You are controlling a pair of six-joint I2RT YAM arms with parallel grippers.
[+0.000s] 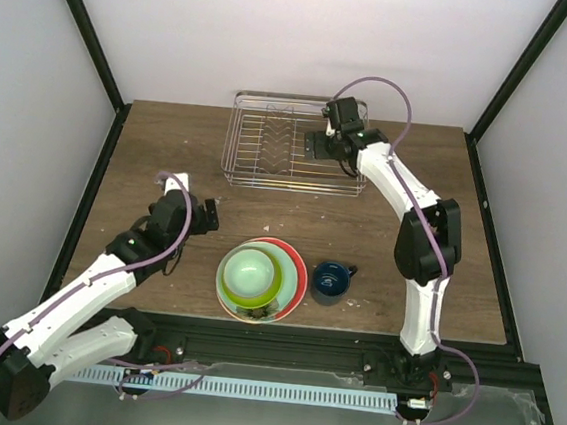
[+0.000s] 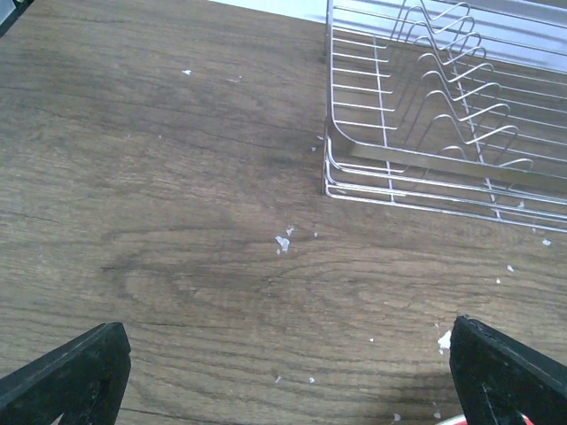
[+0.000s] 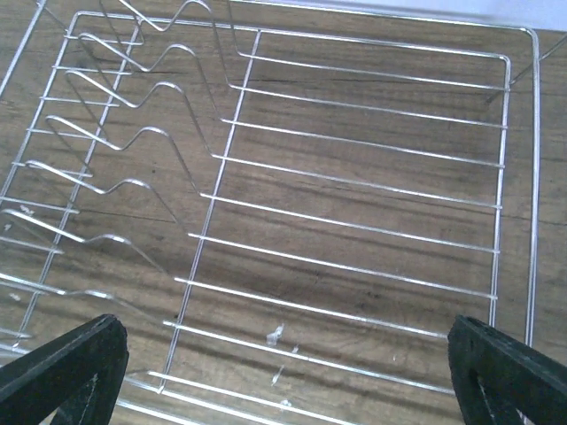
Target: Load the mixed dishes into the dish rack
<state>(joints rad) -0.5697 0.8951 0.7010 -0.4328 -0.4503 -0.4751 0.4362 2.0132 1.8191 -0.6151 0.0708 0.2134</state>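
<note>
**Operator:** Where do my grippers stand?

**Spotter:** Your left gripper [image 1: 206, 215] hangs over bare wood at centre left of the top view, just left of the stacked dishes. Its black fingers [image 2: 66, 376] sit in the two lower corners of your left wrist view. They are spread wide, with only the wooden table [image 2: 177, 221] and some white specks between them. Your right gripper [image 1: 317, 143] hovers over the right part of the dish rack [image 1: 270, 141]. Its fingers [image 3: 505, 372] are also wide apart and clamp nothing.

**Operator:** And the rack?

**Spotter:** It stands at upper centre of the top view, near the table's far edge. Your right wrist view looks down on its wire floor, with the zigzag dividers along the left of the frame and wood showing through. Your left wrist view catches one corner of it at upper right.

**Operator:** The dishes?

**Spotter:** They are on the table, outside the rack, at lower centre of the top view. The pale mint-green bowl [image 1: 251, 273] sits upright on the lime-green plate [image 1: 224, 289]. That plate lies on a larger pale mint-green plate, which lies on the red plate [image 1: 301, 274], whose rim shows on the right side. The small dark-blue mug [image 1: 330, 282] stands upright just right of that stack, handle pointing right. Any lettering is too small for you to read in these views.
</note>
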